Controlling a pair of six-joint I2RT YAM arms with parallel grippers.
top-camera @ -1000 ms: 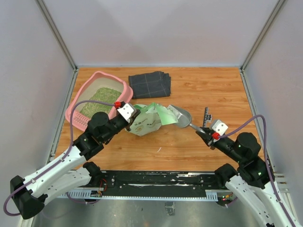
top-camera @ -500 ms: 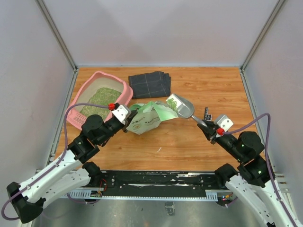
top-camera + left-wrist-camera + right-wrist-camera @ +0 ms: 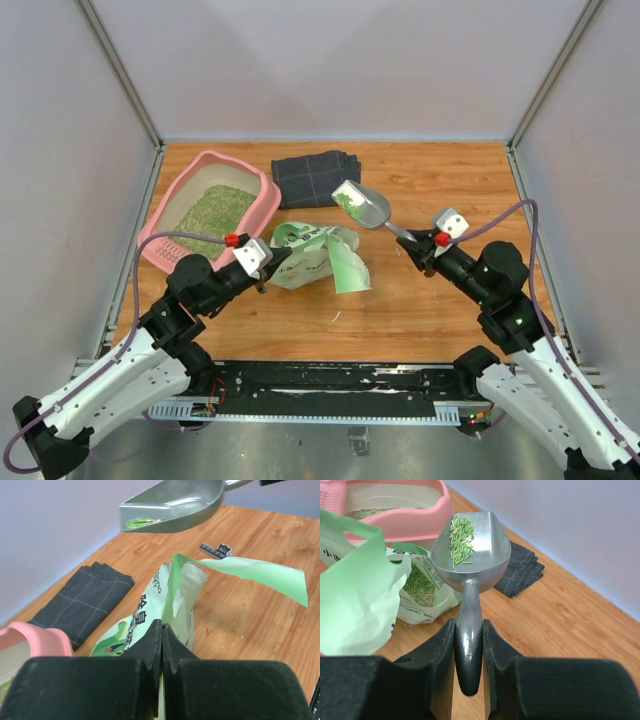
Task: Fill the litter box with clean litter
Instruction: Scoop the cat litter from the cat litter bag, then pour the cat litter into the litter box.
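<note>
Clamped scoop (image 3: 362, 207) in right gripper (image 3: 468, 629), pinched bag (image 3: 310, 258) in left gripper (image 3: 161, 629) — needed level carry to litter box (image 3: 268, 192), nine o'clock.

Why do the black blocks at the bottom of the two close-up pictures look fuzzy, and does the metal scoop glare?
Left wrist view: the black jaws sit too near the lens and blur; the bag beyond is sharp. Right wrist view: jaws soft too; the scoop has a pale sheen on its handle, no harsh glare; its litter is crisp. Top view: even light.
</note>
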